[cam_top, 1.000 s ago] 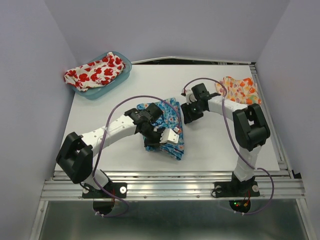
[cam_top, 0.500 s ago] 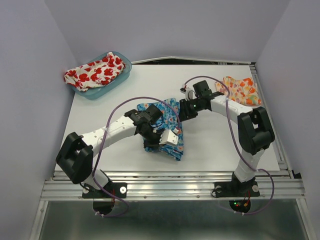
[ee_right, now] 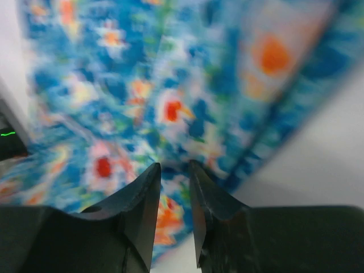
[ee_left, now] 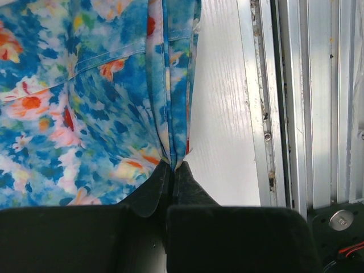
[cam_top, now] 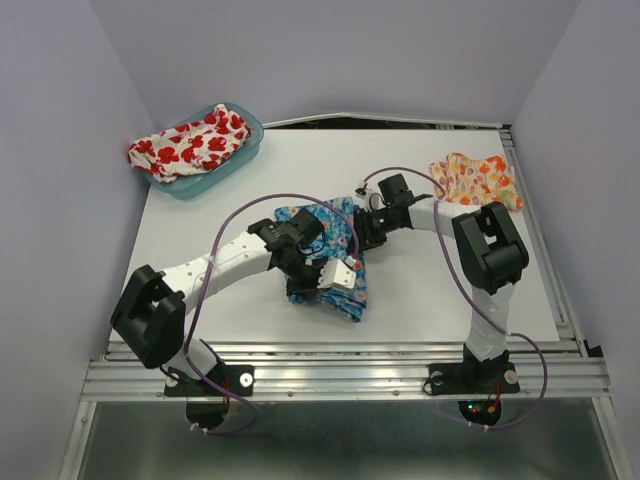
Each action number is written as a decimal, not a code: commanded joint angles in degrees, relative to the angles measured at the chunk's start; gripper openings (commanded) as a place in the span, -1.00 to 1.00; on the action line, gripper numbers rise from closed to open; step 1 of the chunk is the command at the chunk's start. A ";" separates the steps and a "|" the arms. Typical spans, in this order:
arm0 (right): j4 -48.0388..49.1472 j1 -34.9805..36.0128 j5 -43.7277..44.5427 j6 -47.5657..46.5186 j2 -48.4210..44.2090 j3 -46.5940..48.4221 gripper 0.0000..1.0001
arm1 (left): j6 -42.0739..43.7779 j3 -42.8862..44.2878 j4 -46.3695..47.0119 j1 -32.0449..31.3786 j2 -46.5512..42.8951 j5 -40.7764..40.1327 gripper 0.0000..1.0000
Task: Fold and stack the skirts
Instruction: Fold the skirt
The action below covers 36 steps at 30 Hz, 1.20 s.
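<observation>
The blue skirt (cam_top: 338, 222) with multicoloured flowers lies partly folded mid-table. My left gripper (cam_top: 305, 285) is shut on a bunched edge of it; in the left wrist view the cloth (ee_left: 85, 85) is pinched at the fingertips (ee_left: 172, 166). My right gripper (cam_top: 363, 228) is at the skirt's right edge. In the right wrist view its jaws (ee_right: 174, 166) are narrowly open just above the blurred blue cloth (ee_right: 170, 85). The white skirt with red poppies (cam_top: 188, 143) lies in the teal tub. The orange-yellow skirt (cam_top: 474, 180) lies flat at the back right.
The teal plastic tub (cam_top: 238, 162) stands at the back left corner. The table's metal front rail (ee_left: 284, 114) runs close beside the left gripper. Grey walls close in the left, back and right sides.
My right gripper has moved a little left at the blue skirt's right edge. The left gripper has stayed put, still holding the blue skirt.
</observation>
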 commanded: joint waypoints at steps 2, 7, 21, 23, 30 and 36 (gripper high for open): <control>1.61 1.20 3.67 -2.72 2.26 -4.36 -0.34 | -1.07 3.32 -2.37 0.91 -3.30 2.66 -1.00; -0.85 1.21 3.67 -5.62 4.02 -5.08 -0.42 | -1.69 9.90 -6.50 2.23 -2.95 5.29 -1.00; -7.09 1.21 5.70 -14.41 5.69 -2.79 -0.45 | 1.38 31.00 -15.63 17.34 15.30 10.83 -1.00; -7.97 1.21 5.61 -15.38 6.22 -2.09 -0.45 | 2.35 34.78 -16.52 19.28 20.07 11.80 -1.00; -10.25 1.74 5.87 -17.40 5.61 0.37 -0.39 | 6.39 42.35 -21.00 22.27 31.15 13.56 -1.00; -13.24 1.74 7.80 -16.53 1.30 5.46 -0.24 | 8.77 37.35 -20.74 22.27 29.85 14.35 -1.00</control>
